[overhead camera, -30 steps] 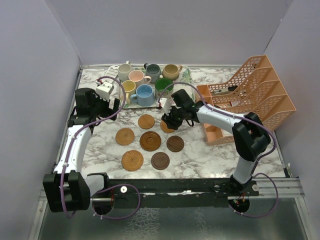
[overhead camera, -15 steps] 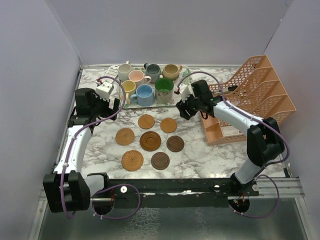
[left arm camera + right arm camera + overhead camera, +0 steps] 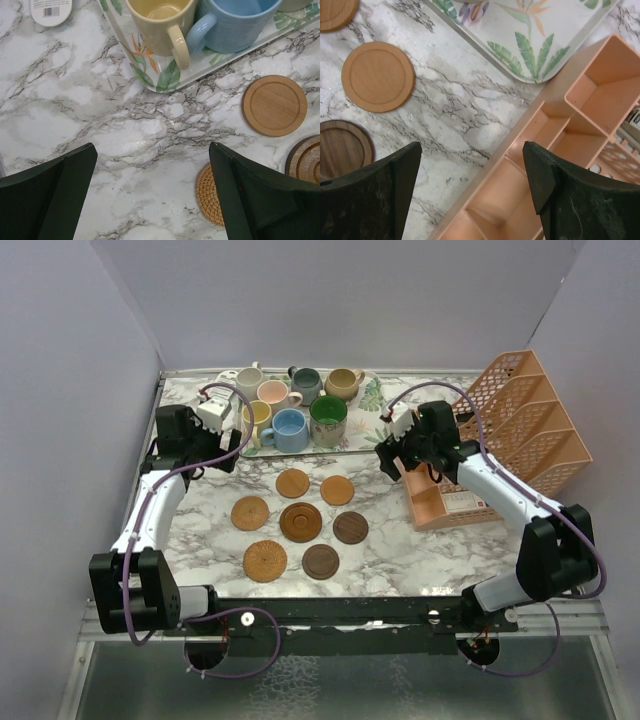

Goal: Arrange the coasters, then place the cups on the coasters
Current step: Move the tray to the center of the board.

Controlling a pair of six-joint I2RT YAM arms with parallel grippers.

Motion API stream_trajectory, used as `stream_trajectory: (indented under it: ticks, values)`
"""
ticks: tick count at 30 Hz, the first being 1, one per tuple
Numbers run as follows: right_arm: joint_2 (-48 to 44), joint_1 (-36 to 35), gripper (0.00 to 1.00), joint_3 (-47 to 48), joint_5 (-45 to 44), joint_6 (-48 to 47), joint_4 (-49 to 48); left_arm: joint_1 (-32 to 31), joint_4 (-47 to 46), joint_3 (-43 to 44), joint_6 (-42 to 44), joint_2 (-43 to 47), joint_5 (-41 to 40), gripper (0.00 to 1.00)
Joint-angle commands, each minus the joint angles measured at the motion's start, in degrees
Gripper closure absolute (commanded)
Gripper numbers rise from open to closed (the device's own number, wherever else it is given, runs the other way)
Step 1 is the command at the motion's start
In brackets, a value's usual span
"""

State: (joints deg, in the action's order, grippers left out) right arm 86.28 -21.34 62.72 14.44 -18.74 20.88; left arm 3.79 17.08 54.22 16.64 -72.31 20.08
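Observation:
Several round coasters lie in a loose cluster mid-table, among them a tan wooden coaster point(image 3: 338, 489) point(image 3: 377, 76), a dark ringed coaster point(image 3: 300, 521) and a woven coaster point(image 3: 265, 561). Several cups stand on the leaf tray point(image 3: 372, 398) at the back, including the yellow cup point(image 3: 257, 415) point(image 3: 160, 25), the light blue cup point(image 3: 289, 429) point(image 3: 235, 22) and the green-inside cup point(image 3: 328, 418). My left gripper point(image 3: 222, 452) point(image 3: 152, 150) hangs open over bare marble in front of the tray's left corner. My right gripper point(image 3: 392, 462) point(image 3: 472, 147) is open and empty above the rack's left edge.
An orange mesh file rack point(image 3: 500, 435) point(image 3: 570, 125) fills the right side, close to my right fingers. A white barcode-labelled object point(image 3: 50, 10) lies left of the tray. Purple walls enclose the table on three sides.
My right gripper has opened, left the tan wooden coaster in the cluster, and drawn back right to the rack. My left gripper has shifted slightly toward the tray, still open.

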Motion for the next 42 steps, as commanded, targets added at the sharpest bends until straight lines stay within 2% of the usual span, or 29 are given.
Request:
stream_trajectory:
  ticks: [1,9,19,24,33,42]
  values:
    - [-6.3,1.44,0.14,-4.68,1.26,-1.07,-3.77,0.12,-1.08,3.68,0.51,-3.22,-0.24,0.01]
    - [-11.79,6.4,0.12,-9.46,5.96,-0.79,-7.31,-0.11,-1.67,3.28,-1.7,-3.91,1.77,0.01]
    - [-14.96,7.19,0.13,-11.28,7.97,-0.23,-9.54,-0.14,-4.77,-4.11,-2.8,5.5,1.97,0.01]
    - [-16.11,7.45,0.13,-12.82,9.45,-0.69,-10.5,-0.1,-4.88,-5.64,-2.45,5.88,0.5,0.01]
    - [-15.05,7.54,0.16,-12.32,11.61,-1.82,-8.93,-0.15,-9.99,-3.37,-4.9,-5.1,-4.49,0.02]
    - [-9.23,7.46,0.19,-9.84,13.61,-0.62,-9.02,-0.07,-11.06,5.92,-10.59,-21.45,-3.47,0.11]
